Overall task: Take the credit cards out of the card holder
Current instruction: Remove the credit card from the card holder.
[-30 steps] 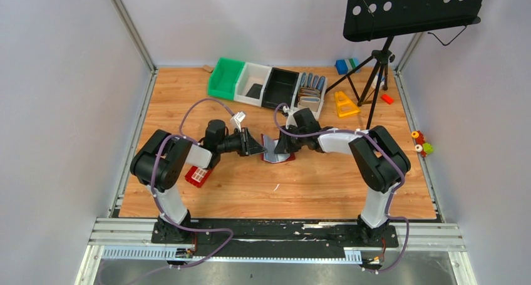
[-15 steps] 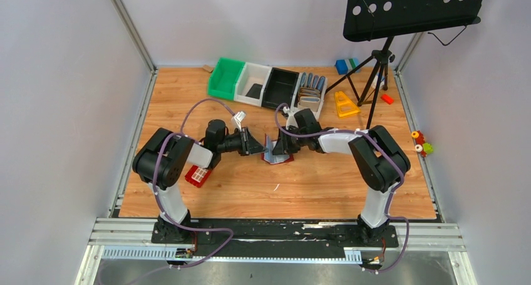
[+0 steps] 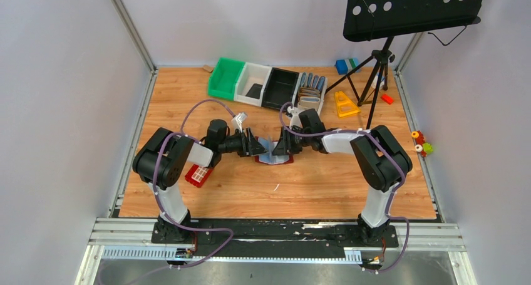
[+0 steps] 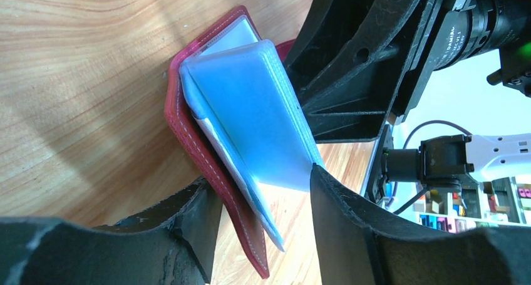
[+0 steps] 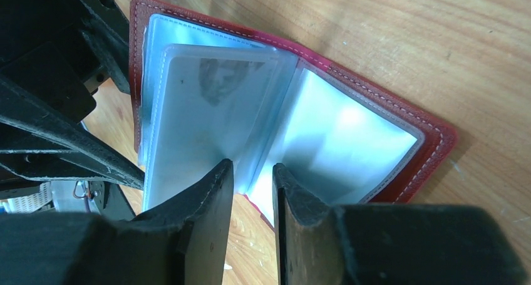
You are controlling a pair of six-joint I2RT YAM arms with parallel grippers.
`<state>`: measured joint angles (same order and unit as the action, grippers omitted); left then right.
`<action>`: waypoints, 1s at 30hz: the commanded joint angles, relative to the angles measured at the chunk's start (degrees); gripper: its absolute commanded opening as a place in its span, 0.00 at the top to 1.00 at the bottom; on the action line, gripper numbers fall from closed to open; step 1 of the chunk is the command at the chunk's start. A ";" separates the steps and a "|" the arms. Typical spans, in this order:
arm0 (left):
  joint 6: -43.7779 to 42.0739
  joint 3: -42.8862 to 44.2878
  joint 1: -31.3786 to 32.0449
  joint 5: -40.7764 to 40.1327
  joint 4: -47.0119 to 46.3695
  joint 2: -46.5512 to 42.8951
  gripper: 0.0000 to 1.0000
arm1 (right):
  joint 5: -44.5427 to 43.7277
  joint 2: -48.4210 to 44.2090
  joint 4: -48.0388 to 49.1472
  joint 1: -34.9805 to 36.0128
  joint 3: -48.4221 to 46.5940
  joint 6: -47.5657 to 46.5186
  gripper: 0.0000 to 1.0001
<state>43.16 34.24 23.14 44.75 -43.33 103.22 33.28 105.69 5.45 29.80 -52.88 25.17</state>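
Pale walls and an aluminium frame close in a wooden table [image 3: 325, 185]. A row of bins [image 3: 279, 88] lines its far edge at upper centre of the overhead view, the rightmost holding upright wallets [image 3: 309, 92]. A black music stand [image 3: 410, 9] fills the upper right. A flat red piece with a white grid [image 3: 198, 175] lies at left, beside the left arm.

The card holder [image 3: 273, 158] lies open at the middle of the table with its red cover down. It sits between the two hands, which face each other across it. The left hand [image 4: 262, 185] has its fingers spread wide around one end of the holder. The red cover rests against one finger, the stack of clear sleeves [image 4: 250, 109] stands up between the fingers, and bare wood shows in the gap. The right hand [image 5: 253, 185] has its fingers a narrow gap apart at the sleeves' fold, not clamped on them. In the right wrist view, what looks like a pale grey credit card [image 5: 206, 128] shows through the front sleeve, inside the holder.
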 commanded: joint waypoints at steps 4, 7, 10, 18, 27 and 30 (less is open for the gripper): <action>0.00 -0.15 0.07 1.04 -4.04 -0.42 0.51 | 5.15 -0.29 6.01 -0.22 1.74 3.65 0.56; -0.19 0.10 0.07 1.09 -3.61 -0.08 0.74 | 6.06 -2.15 10.05 -1.21 4.49 5.64 0.45; -1.23 0.58 -0.01 0.58 -1.47 -0.08 0.86 | 8.70 -2.55 14.35 -2.47 6.02 8.34 0.39; -3.12 0.98 0.00 -0.13 1.67 -0.53 0.94 | 12.31 0.17 20.47 -2.74 5.83 13.26 0.24; -0.02 -0.22 -0.02 1.75 -4.25 -0.67 0.96 | 7.72 0.90 10.58 -1.28 1.76 10.94 0.19; 1.48 -0.81 -0.02 2.33 -6.96 -0.53 0.96 | 6.51 1.16 9.04 -0.75 1.26 10.97 0.21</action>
<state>42.81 34.04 22.90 45.23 -43.64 103.22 42.02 105.89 17.30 28.03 -49.34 37.17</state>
